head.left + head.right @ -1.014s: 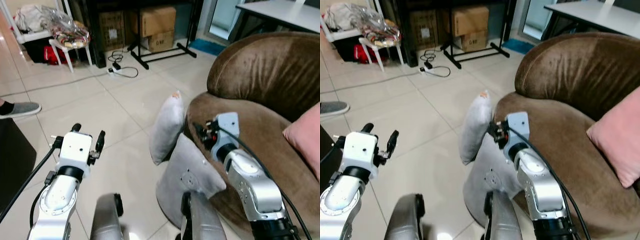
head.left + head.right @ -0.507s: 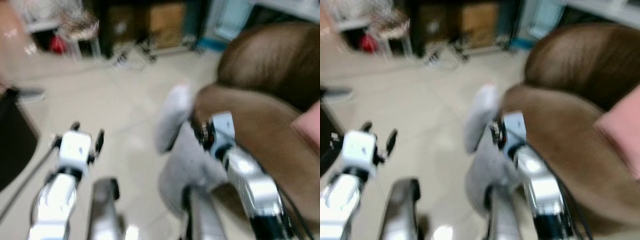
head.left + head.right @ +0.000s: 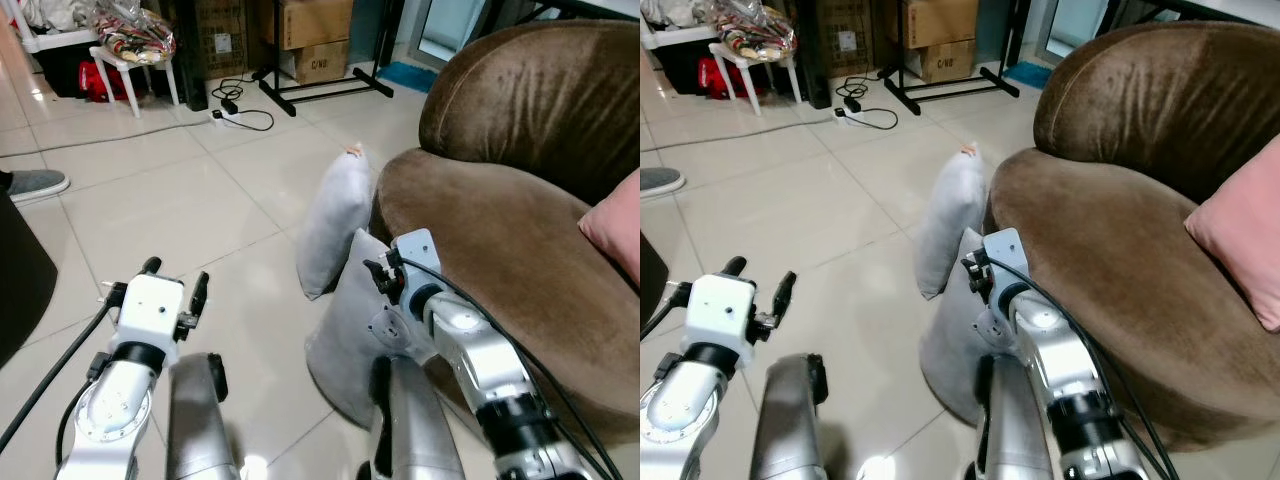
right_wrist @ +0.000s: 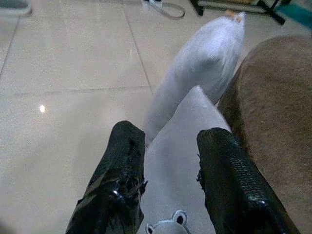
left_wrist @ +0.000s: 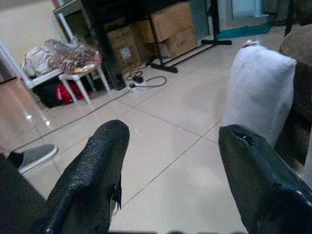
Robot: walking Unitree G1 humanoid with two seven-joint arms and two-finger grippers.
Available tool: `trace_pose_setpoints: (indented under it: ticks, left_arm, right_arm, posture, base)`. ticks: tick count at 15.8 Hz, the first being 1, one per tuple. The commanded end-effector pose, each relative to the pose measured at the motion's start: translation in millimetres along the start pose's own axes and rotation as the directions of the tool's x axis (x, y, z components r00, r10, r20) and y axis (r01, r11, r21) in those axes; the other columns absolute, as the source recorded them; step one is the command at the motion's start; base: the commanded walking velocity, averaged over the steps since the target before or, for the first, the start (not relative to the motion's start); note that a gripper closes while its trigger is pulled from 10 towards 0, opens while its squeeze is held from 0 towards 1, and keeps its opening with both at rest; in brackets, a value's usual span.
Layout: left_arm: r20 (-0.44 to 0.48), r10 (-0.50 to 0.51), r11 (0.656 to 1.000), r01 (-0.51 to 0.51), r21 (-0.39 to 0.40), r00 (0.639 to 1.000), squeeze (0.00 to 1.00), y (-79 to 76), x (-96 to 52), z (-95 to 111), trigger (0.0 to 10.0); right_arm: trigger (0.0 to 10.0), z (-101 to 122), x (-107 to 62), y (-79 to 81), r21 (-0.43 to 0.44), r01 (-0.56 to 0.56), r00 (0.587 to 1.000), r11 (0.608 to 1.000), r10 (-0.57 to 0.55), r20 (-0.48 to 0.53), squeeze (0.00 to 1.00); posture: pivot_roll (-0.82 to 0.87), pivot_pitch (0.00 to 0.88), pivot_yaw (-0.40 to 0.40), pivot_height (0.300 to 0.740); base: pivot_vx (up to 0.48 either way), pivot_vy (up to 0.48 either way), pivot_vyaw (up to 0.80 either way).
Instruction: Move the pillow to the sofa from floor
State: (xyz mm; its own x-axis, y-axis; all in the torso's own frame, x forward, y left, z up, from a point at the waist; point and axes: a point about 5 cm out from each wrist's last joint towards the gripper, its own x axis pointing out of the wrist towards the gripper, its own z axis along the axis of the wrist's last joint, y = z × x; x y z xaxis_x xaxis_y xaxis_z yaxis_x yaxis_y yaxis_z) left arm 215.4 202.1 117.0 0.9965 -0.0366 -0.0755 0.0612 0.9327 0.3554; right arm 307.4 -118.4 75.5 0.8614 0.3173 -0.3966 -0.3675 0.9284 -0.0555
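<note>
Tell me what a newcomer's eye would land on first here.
Two grey pillows stand on the tiled floor, leaning against the front of the brown sofa. The right tool hovers open just above the nearer pillow, while the left tool is open over bare tiles. A pink cushion sits on the sofa's seat at the right.
</note>
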Motion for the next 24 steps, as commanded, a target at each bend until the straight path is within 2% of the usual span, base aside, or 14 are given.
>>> trace_pose_setpoints:
  ticks: [1, 2, 3, 5, 6, 7, 9, 12, 17, 19, 20, 21, 22, 24]
  left_arm:
    - [-0.004, -0.014, 1.0, 0.014, 0.016, 1.0, 0.0, 0.5, -2.2, 1, 10.0]
    - [-0.009, -0.024, 1.0, 0.024, 0.02, 1.0, 0.0, 1.0, -3.6, 0, 10.0]
    - [-0.022, -0.07, 0.997, 0.07, 0.031, 0.997, 0.0, -0.3, -6.2, -2, 10.0]
    - [-0.03, -0.166, 0.984, 0.168, 0.058, 0.986, 0.0, -7.2, -6.2, -3, 10.0]
    - [-0.03, -0.166, 0.984, 0.168, 0.058, 0.986, 0.0, -7.2, -6.2, -3, 10.0]
    - [-0.029, -0.233, 0.97, 0.234, 0.071, 0.972, 0.0, -12.6, -6.5, -2, 10.0]
    - [-0.032, -0.319, 0.944, 0.32, 0.08, 0.947, 0.0, -17.3, -8.8, -1, 10.0]
    - [-0.039, -0.414, 0.905, 0.416, 0.096, 0.91, 0.0, -20.9, -11.5, 1, 10.0]
    - [-0.066, -0.474, 0.873, 0.478, 0.093, 0.878, 0.0, -14.0, -22.8, 5, 10.0]
    - [-0.076, -0.484, 0.868, 0.49, 0.085, 0.872, 0.0, -15.5, -30.2, 5, 10.0]
    - [-0.085, -0.487, 0.867, 0.493, 0.08, 0.87, 0.0, -14.9, -33.5, 4, 10.0]
    - [-0.096, -0.487, 0.866, 0.494, 0.074, 0.868, 0.0, -14.5, -38.5, 4, 10.0]
    - [-0.104, -0.486, 0.867, 0.494, 0.069, 0.868, 0.0, -13.6, -41.6, 3, 10.0]
    - [-0.113, -0.492, 0.865, 0.5, 0.051, 0.863, 0.0, -14.0, -45.6, 3, 10.0]
  right_arm:
    - [10.0, 10, 3.5, -1.5, -0.006, 0.013, 0.999, 1.0, -0.013, 0.033, 0.0]
    - [10.0, 9, 6.4, -4.9, 0.004, 0.034, 0.999, 0.999, -0.034, 0.028, 0.0]
    - [10.0, 5, 14.4, -15.0, 0.004, 0.088, 0.996, 0.996, -0.088, -0.003, 0.0]
    - [10.0, -2, 19.4, -28.6, 0.007, 0.174, 0.985, 0.985, -0.174, -0.014, 0.83]
    - [10.0, -2, 19.4, -28.6, 0.007, 0.174, 0.985, 0.985, -0.174, -0.014, 0.83]
    - [10.0, -9, 21.8, -38.3, 0.005, 0.247, 0.968, 0.969, -0.247, -0.034, 1.0]
    - [10.0, -17, 23.4, -47.7, -0.037, 0.309, 0.947, 0.95, -0.311, -0.078, 1.0]
    - [10.0, -27, 24.7, -51.9, -0.09, 0.315, 0.937, 0.945, -0.324, -0.13, 1.0]
    - [10.0, -35, 27.8, -47.6, -0.078, 0.278, 0.938, 0.957, -0.288, -0.193, 1.0]
    - [10.0, -39, 26.3, -49.1, -0.124, 0.288, 0.928, 0.95, -0.309, -0.21, 1.0]
    - [10.0, -42, 26.2, -48.2, -0.161, 0.295, 0.919, 0.942, -0.326, -0.221, 0.19]
    - [10.0, -44, 26.4, -45.8, -0.169, 0.282, 0.92, 0.944, -0.317, -0.231, 0.0]
    - [10.0, -43, 27.5, -43.0, -0.167, 0.272, 0.924, 0.948, -0.306, -0.231, 0.0]
    - [0.0, -41, 31.0, -35.0, -0.141, 0.238, 0.934, 0.961, -0.267, -0.238, 0.0]
  posture:
    - [-0.03, 0.0, -0.105, 0.457]
    - [-0.03, 0.0, -0.106, 0.457]
    - [-0.04, 0.0, -0.106, 0.457]
    - [-0.05, 0.023, -0.101, 0.457]
    - [-0.05, 0.023, -0.101, 0.457]
    - [-0.05, 0.062, -0.099, 0.457]
    - [-0.05, 0.098, -0.107, 0.457]
    - [-0.03, 0.152, -0.112, 0.457]
    - [-0.03, 0.253, -0.094, 0.457]
    - [-0.04, 0.277, -0.104, 0.457]
    - [-0.04, 0.281, -0.107, 0.457]
    - [-0.04, 0.282, -0.11, 0.457]
    - [-0.04, 0.281, -0.111, 0.457]
    - [-0.04, 0.263, -0.121, 0.457]
  base:
    - [0.0, 0.0, 0.63]
    - [0.0, 0.0, 0.0]
    - [0.0, 0.0, 0.0]
    - [0.0, 0.0, 0.0]
    - [0.0, 0.0, 0.0]
    - [0.0, 0.0, 0.0]
    - [0.0, 0.0, 0.0]
    - [0.0, 0.0, 0.0]
    - [0.0, 0.0, 0.0]
    - [0.0, 0.0, 0.0]
    - [0.0, 0.0, 0.0]
    - [0.0, 0.0, 0.0]
    - [0.0, 0.0, 0.0]
    - [0.0, 0.0, 0.0]
